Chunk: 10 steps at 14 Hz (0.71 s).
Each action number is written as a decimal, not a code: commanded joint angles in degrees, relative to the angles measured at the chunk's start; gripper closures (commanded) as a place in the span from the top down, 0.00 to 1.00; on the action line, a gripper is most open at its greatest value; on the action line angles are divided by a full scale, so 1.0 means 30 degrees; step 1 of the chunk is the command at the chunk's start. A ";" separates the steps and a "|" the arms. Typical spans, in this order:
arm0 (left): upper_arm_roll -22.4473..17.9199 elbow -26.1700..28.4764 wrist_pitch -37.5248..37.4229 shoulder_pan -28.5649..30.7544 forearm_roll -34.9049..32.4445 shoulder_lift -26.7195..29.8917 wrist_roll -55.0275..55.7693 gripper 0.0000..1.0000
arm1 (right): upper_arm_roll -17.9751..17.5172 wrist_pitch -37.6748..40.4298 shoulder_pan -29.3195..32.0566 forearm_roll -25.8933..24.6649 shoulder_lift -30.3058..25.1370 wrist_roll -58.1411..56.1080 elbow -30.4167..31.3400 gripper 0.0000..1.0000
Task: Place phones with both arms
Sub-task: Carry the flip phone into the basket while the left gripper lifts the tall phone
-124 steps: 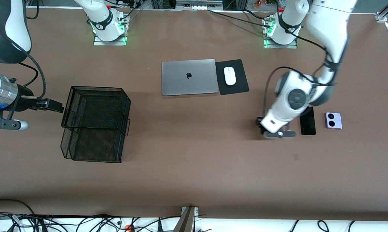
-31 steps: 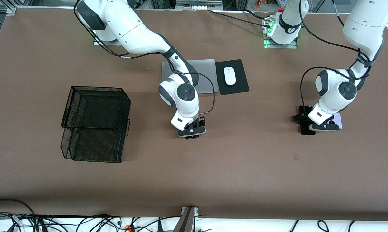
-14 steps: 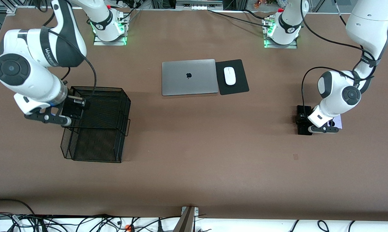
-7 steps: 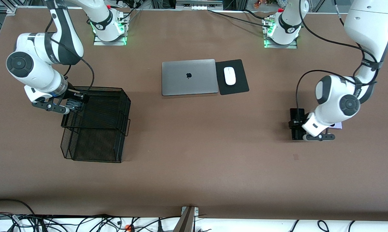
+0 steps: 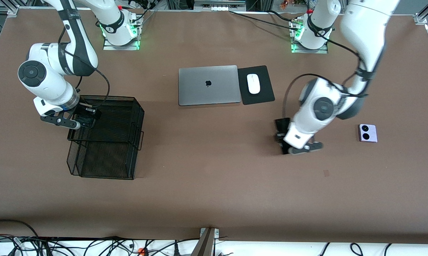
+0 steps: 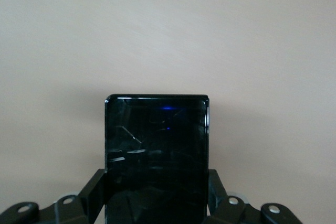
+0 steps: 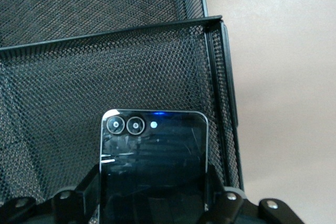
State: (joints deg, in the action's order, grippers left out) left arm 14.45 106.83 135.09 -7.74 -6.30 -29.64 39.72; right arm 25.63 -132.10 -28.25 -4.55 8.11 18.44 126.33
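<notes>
While the right gripper point(image 5: 87, 119) hangs over the upper tier of the black mesh basket point(image 5: 107, 137), its fingers point(image 7: 86, 192) are clamped on the small black flip phone point(image 7: 153, 161), one on each side edge. In the right wrist view that phone shows two small round lenses and a blue glint near its free end, with the basket's mesh wall and rim just past it. The basket stands toward the right arm's end of the bench point(image 5: 214, 185).

Toward the left arm's end, the left gripper point(image 5: 283, 137) is up over bare bench, between the mouse pad point(image 5: 256, 85) and the lavender-white flip phone point(image 5: 367, 133). Its fingers point(image 6: 92, 195) are closed on the long black slab phone point(image 6: 156, 156), gripping it by its long edges so that most of the slab sticks out from them; only plain tabletop shows under it in the left wrist view. In the front view just a dark corner of the slab shows beside the white wrist.

That lavender-white phone lies flat on the bench, apart from the left gripper, its two black circles facing up.

Closed, the grey laptop point(image 5: 208, 85) lies mid-bench near the arms' bases, touching the black pad that carries the white mouse point(image 5: 253, 84).
</notes>
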 commanded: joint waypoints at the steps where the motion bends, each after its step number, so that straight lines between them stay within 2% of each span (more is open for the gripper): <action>1: -0.0245 -0.3022 -0.1405 -0.1952 0.0254 -0.1365 0.2366 0.10 | 0.0188 -0.0730 -0.0193 0.0376 0.0431 -0.0023 0.0107 0.00; 2: -0.0274 -0.4046 -0.1494 -0.2627 0.0138 -0.2037 0.3216 0.10 | 0.0188 -0.0790 -0.0164 0.0521 0.0549 -0.0023 0.0107 0.01; 4: -0.0333 -0.6010 -0.1525 -0.4062 0.0020 -0.3385 0.4042 0.10 | 0.0188 -0.0791 -0.0164 0.0873 0.0638 -0.0023 0.0107 0.28; 5: -0.0449 -0.6802 -0.1496 -0.4766 -0.0009 -0.3942 0.4045 0.10 | 0.0188 -0.0791 -0.0164 0.0903 0.0696 -0.0023 0.0107 0.49; 7: -0.0451 -0.7569 -0.1495 -0.5706 -0.0504 -0.4590 0.4045 0.10 | 0.0188 -0.0791 -0.0164 0.0903 0.0726 -0.0023 0.0049 0.71; 10: -0.0479 -0.7805 -0.1350 -0.6937 -0.1237 -0.5176 0.3900 0.10 | 0.0188 -0.0762 -0.0135 0.0874 0.0726 -0.0052 -0.0156 0.99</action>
State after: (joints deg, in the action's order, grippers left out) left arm 14.03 86.80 132.61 -25.85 -7.87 -43.35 51.36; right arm 25.71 -134.15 -28.26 -2.71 10.54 18.45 126.24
